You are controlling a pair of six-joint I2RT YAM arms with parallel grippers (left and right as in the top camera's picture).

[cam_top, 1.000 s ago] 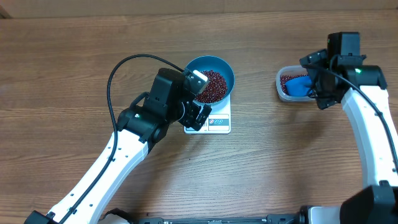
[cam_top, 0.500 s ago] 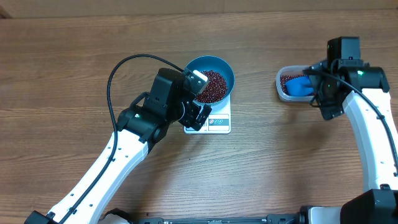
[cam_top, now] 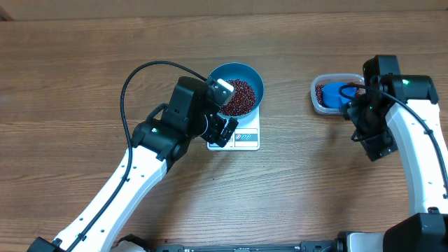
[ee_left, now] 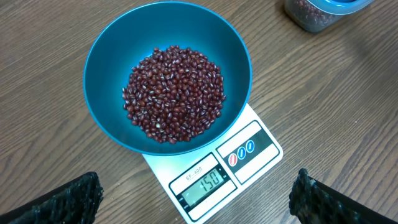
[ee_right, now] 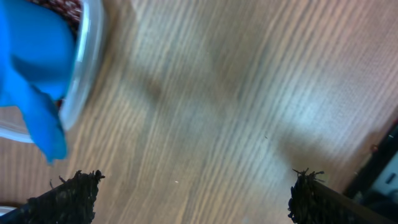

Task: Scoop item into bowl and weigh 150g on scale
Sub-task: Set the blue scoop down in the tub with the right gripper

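On the left of the surface, my left gripper [cam_top: 224,133] hovers just beside the scale [ee_left: 249,146], fingers [ee_left: 68,199] spread wide and holding nothing. From its wrist view I look straight down on the blue bowl [ee_left: 106,62], which sits squarely on the scale with a good heap of red-brown beans [ee_left: 174,93] in its bottom. The display [ee_left: 208,183] at the front edge reads 150, so I judge the weighing itself to be met. Moving right, well apart from the scale, the clear tub [cam_top: 318,98] holds the leftover beans, and the blue scoop [cam_top: 339,94] lies in it, touched by neither arm. Farthest right, my right gripper [cam_top: 378,145] hangs over bare wood beside the tub, fingers [ee_right: 68,196] also fully apart and empty. As I read it, nothing is left but to pull both arms clear.
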